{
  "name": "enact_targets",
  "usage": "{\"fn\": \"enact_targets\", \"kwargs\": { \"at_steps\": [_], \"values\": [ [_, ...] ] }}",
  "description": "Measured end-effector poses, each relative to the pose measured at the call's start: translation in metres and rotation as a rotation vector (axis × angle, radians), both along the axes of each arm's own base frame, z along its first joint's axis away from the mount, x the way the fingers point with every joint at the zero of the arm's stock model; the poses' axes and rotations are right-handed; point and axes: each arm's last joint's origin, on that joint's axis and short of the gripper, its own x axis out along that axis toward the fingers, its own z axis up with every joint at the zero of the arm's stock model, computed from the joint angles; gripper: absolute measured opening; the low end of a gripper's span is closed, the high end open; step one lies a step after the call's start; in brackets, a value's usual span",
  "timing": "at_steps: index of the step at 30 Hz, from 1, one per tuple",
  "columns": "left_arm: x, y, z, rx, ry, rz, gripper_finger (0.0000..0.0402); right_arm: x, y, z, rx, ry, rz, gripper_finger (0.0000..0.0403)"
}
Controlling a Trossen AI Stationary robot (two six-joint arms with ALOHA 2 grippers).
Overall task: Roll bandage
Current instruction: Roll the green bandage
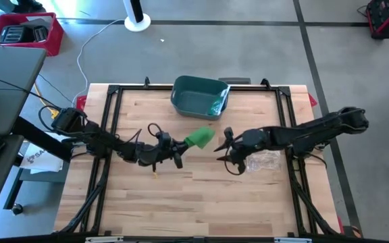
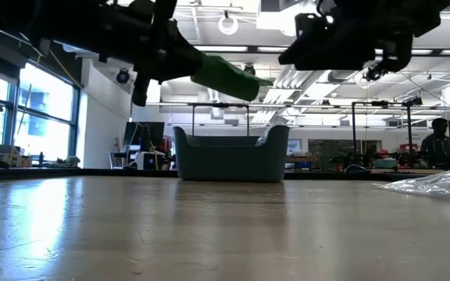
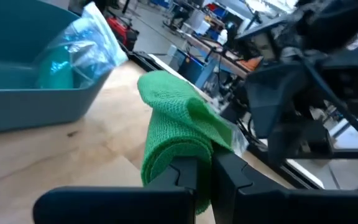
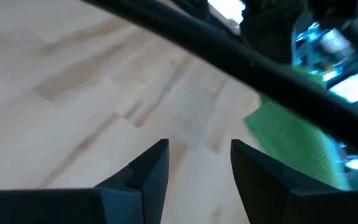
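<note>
My left gripper (image 1: 179,154) is clamped on one end of the green bandage (image 1: 199,138), held up off the wooden table (image 1: 181,202), in front of the teal bin (image 1: 198,96). Roll looks loose; the outer wrap could slip or unwind if my pinch only catches one layer. Left arm is raised across the table, wrist pointing right. My right gripper (image 1: 223,150) hovers just beside the bandage, fingers apart and empty, arm stretched in from the right over the plastic bag (image 1: 262,160). Closing off-target could knock the roll out.
</note>
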Motion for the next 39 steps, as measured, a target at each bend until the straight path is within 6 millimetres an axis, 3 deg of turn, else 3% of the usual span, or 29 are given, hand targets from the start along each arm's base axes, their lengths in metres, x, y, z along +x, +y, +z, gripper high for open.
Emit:
{"fn": "enact_targets", "kwargs": {
  "at_steps": [13,19,29,33,39],
  "values": [
    [0.004,0.008,0.002,0.031,0.001,-0.076,0.001,0.006,-0.001,0.011,-0.37,-0.187,0.098,0.0196],
    [0.004,0.008,0.002,0.043,0.008,-0.077,0.001,0.021,-0.002,-0.005,-0.587,-0.193,0.147,0.0201],
    [0.004,0.008,0.002,0.063,0.018,-0.08,0.001,0.041,-0.008,-0.023,-0.776,-0.187,-0.009,0.0198],
    [0.004,0.008,0.002,0.068,0.017,-0.081,0.001,0.041,-0.008,-0.019,-0.78,-0.216,-0.047,0.0168],
    [0.004,0.008,0.002,0.07,0.016,-0.089,0.001,0.041,-0.009,-0.017,-0.783,-0.221,-0.097,0.0082]
  ]
}}
